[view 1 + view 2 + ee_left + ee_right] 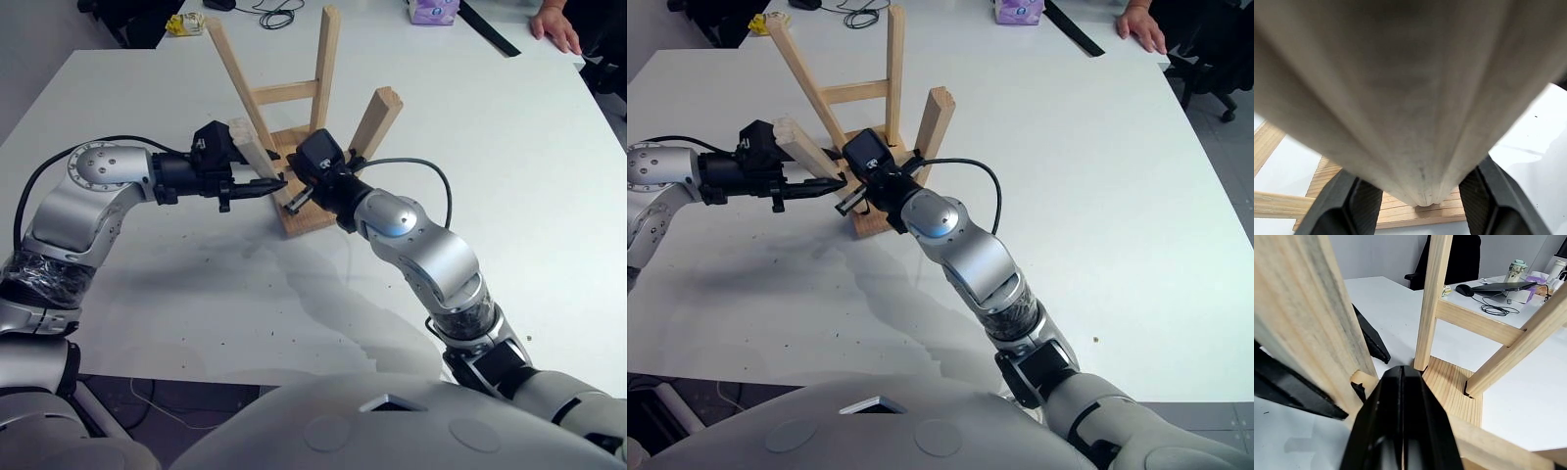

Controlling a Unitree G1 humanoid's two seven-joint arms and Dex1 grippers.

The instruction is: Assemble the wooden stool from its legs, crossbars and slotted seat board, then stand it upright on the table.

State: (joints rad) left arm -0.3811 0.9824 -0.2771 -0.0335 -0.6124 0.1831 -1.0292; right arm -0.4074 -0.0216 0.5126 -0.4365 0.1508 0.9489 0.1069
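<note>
The pale, slotted wooden seat board (pixel 312 219) lies flat on the white table (pixel 509 176), with its legs pointing up. On the board, the left gripper (pixel 275 183) clamps a short pale wooden leg (pixel 252 145). Beside it, the right gripper (pixel 1401 382) is pressed closed and empty.

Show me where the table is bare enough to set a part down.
Bare: the table to the right of the seat board, and the near stretch in front of it. Crowded: around the legs, where the left gripper and right gripper meet.
</note>
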